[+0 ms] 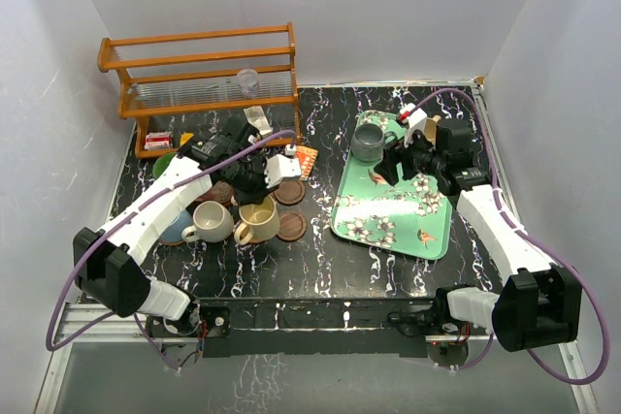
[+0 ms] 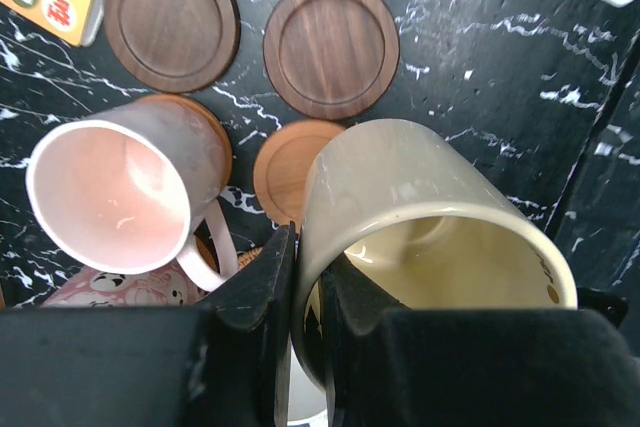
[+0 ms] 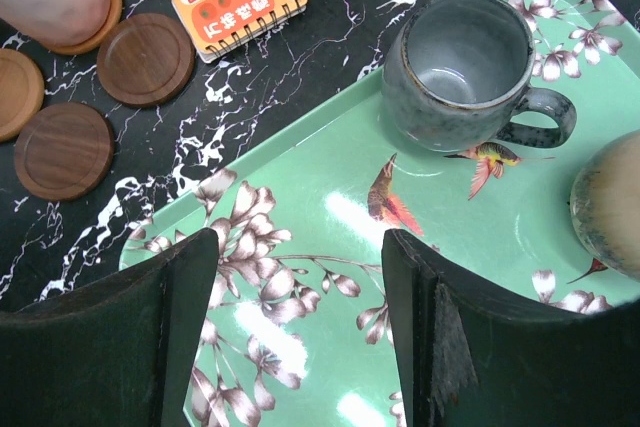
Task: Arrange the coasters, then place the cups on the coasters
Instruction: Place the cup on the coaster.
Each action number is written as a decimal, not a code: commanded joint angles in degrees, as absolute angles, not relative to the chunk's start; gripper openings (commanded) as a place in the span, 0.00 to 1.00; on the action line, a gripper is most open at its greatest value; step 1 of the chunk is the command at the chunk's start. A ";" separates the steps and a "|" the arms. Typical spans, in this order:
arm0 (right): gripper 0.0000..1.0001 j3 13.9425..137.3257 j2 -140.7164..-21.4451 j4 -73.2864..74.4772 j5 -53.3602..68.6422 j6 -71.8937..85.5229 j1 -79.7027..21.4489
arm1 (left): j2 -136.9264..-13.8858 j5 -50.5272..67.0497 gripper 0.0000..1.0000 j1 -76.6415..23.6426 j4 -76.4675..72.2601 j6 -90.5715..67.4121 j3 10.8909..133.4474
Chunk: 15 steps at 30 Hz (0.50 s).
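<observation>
Cream mug pinched by its wall in the left pincer; right pincer spread over the tray.

The cream mug is clamped at the rim by the left pincer, one finger inside and one outside. Its mouth is turned toward the wrist camera, and a light coaster is partly covered by it. Just beside it a pink mug is set on an orange-brown coaster. Two dark coasters lie bare on the worktop. The right pincer is held wide with nothing in it above a green tray. An empty grey mug stands upright there, handle pointed right in the wrist view.
</observation>
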State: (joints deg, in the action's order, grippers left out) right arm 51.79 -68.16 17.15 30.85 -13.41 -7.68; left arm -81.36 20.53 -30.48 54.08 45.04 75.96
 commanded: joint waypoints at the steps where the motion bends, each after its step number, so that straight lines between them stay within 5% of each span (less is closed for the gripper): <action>1: 0.66 52.02 -66.40 15.77 33.83 -14.50 -6.37 | -78.66 18.73 0.00 -29.77 51.30 48.60 72.70; 15: 0.68 51.46 -67.27 16.34 37.61 -14.58 -4.28 | -82.75 18.10 0.00 -27.59 43.69 54.41 67.55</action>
